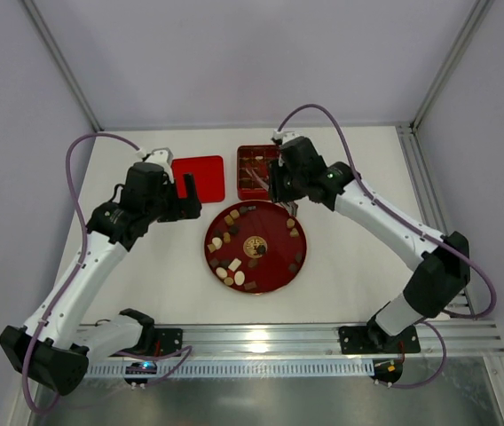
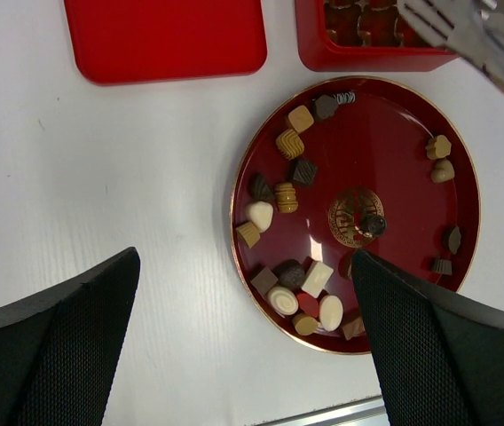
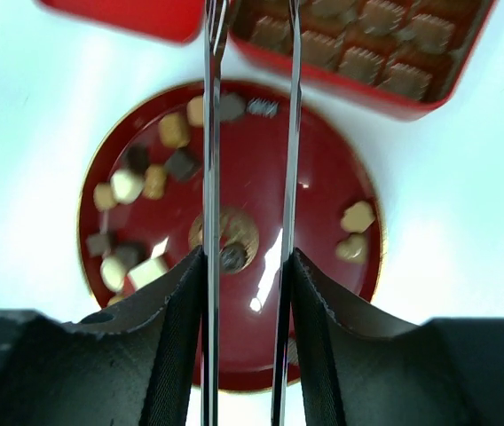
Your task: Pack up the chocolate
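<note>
1. Chocolate (image 2: 286,197) lies almost wholly on the round red plate (image 2: 385,133). Dark, caramel and cream pieces crowd its left side, a few sit at the far edge and a few at the right rim.
2. One dark piece (image 2: 374,224) rests against the gold emblem (image 2: 354,216) in the middle of the plate.
3. The red box (image 2: 367,58) stands just beyond the plate with its lid (image 2: 163,35) off and lying beside it. That much of the job is done.
4. In the right wrist view the box compartments show crinkled brown cups. I cannot tell whether any of them has a piece in it yet.
5. My right gripper (image 3: 245,262) pinches a pair of metal tongs (image 3: 209,160). The two blades stand apart and run toward the box. Their tips leave the right wrist view at the top, so I cannot say whether they carry a piece.
6. My left gripper (image 2: 245,257) is spread wide and holds nothing. It hangs over the table at the left of the plate.
7. I judge the packing to be at an early stage. Nearly every piece has yet to go from plate to box, one at a time with the tongs. The lid goes on last.
</note>
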Controlling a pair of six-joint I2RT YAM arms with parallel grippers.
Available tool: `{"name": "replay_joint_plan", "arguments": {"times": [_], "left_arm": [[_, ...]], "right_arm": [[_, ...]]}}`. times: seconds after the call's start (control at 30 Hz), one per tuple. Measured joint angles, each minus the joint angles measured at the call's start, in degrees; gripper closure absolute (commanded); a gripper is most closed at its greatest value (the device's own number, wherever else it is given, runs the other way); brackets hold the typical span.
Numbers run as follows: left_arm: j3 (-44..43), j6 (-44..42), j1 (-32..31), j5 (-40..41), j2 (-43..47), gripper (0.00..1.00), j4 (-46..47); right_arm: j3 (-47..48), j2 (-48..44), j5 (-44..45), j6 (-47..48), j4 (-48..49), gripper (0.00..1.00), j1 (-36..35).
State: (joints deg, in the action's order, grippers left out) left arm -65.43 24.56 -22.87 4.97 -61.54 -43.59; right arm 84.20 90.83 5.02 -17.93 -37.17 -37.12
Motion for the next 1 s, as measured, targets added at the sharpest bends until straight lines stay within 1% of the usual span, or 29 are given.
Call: {"name": "replay_joint_plan", "arguments": {"times": [0.1,0.17,0.27,0.37,0.67,1.0], "left_arm": [[-0.24,0.0,0.0,0.0,0.02,0.0,0.0],[-0.24,0.02,0.0,0.0,0.0,0.0,-0.02],[-0.24,0.02,0.0,0.0,0.02,0.0,-0.02],[-0.24,0.04,0.0,-0.02,0.02,0.0,-0.04],[-0.24,0.04,0.0,0.0,0.07,0.0,-0.24],[-0.24,0.04,0.0,0.02,0.22,0.0,-0.48]], "right_arm": [[-3.98,-4.02,0.22,-1.33,-0.07,0.56,-4.5],[-6.05,-5.01,0.24,-2.34,0.35,0.56,-7.61],[-7.74,-4.61,0.22,-3.65,0.13,0.56,-11.28],[-7.67,-2.84,0.37,-4.42,0.24,0.55,-13.29],[-7.15,2.8,1.01,-4.79,0.22,0.55,-14.53],[-5.77,4.35,1.42,-4.76,0.35,0.56,-15.28]]}}
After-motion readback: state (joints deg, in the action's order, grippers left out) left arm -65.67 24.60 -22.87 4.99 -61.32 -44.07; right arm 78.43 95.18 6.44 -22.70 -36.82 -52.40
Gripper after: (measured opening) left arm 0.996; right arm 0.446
